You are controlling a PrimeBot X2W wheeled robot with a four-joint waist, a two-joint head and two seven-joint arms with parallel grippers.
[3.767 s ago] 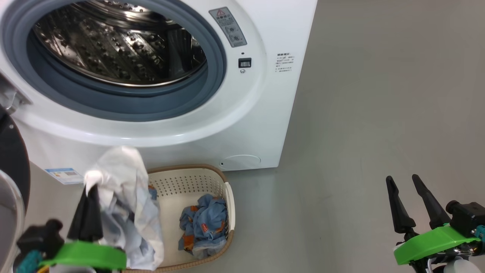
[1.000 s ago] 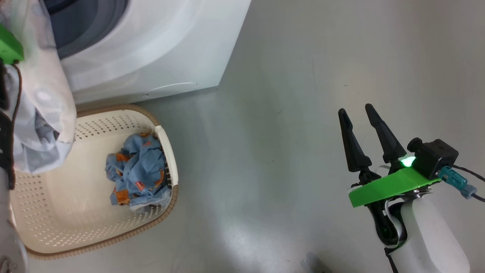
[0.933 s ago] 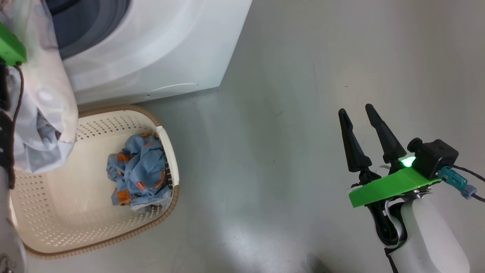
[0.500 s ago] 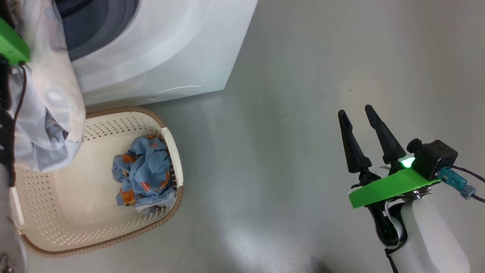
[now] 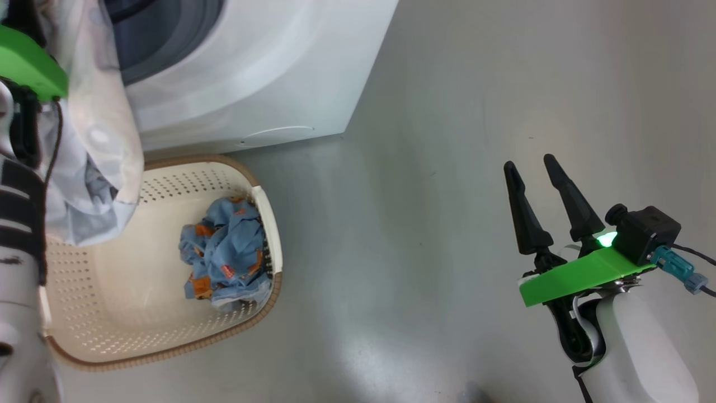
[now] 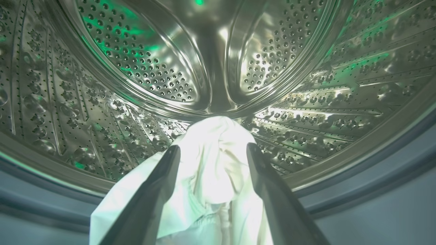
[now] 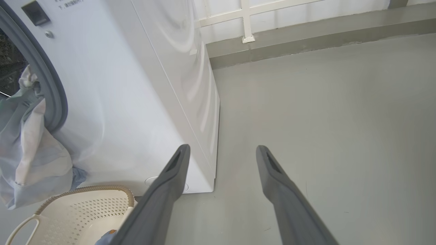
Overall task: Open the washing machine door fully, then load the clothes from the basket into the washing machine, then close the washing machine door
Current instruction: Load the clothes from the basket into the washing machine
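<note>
Where left gripper (image 6: 213,147) gapes at drum (image 6: 136,68) mouth, white garment (image 6: 207,177) lies between fingers (image 6: 160,183); right gripper (image 5: 528,160) wide, empty.

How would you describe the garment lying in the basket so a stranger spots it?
Before the white boxy washing machine sits a cream perforated plastic basket. Against its right wall lies a crumpled denim-blue garment with orange patches, unlike the pale cloth hanging from the machine's opening.

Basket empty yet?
Not empty: one crumpled denim-blue garment with orange patches lies in the basket, against the wall on the robot's right.
</note>
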